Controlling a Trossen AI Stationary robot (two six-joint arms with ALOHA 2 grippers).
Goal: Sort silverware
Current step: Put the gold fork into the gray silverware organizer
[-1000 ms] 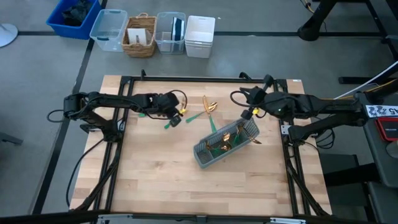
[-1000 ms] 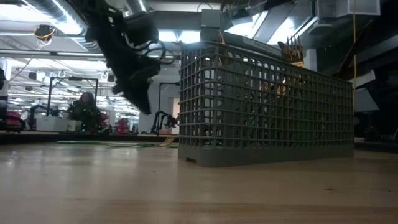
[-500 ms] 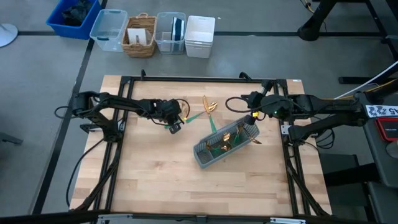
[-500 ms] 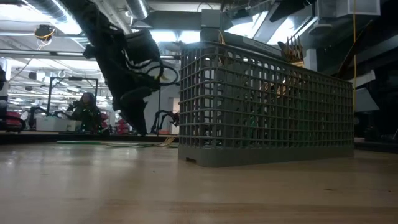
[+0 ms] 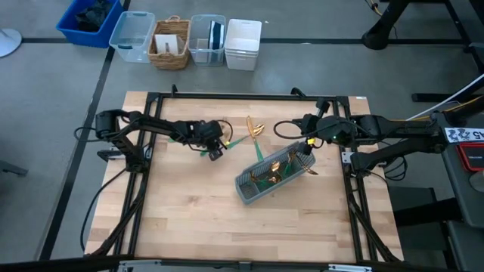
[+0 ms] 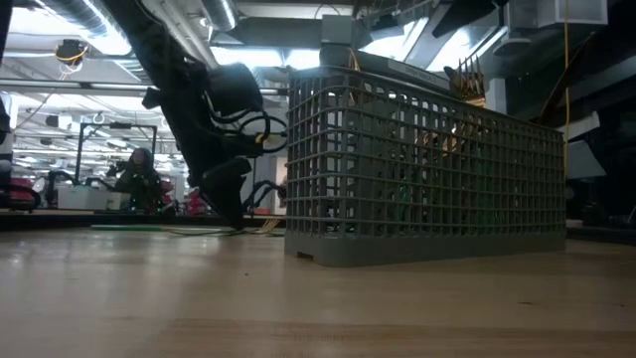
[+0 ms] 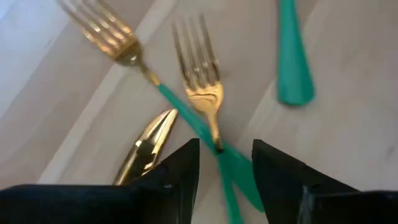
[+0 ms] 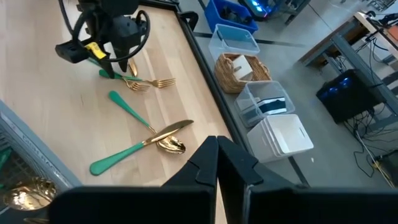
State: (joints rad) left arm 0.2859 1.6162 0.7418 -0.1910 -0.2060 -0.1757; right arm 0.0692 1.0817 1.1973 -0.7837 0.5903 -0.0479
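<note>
the grey cutlery caddy sits tilted on the wooden table and serves as landmark. inside it – several gold-headed, teal-handled pieces stand or lean, their gold tips showing above its rim in the low view.

left gripper: low over the table, well to the left of the caddy, fingers parted with a clear gap. 2 crossed forks lie just ahead of it, their teal handles running into the gap; no finger is seen closed on either. a gold knife blade lies beside them, and a separate teal handle lies apart.

right gripper: above the caddy's far right end, fingers pressed together, nothing seen between them.

loose silverware – a knife crossed with a spoon – rests on the table beyond the caddy's far side, between the 2 grippers.

storage bins stand on the floor, well beyond the caddy.
</note>
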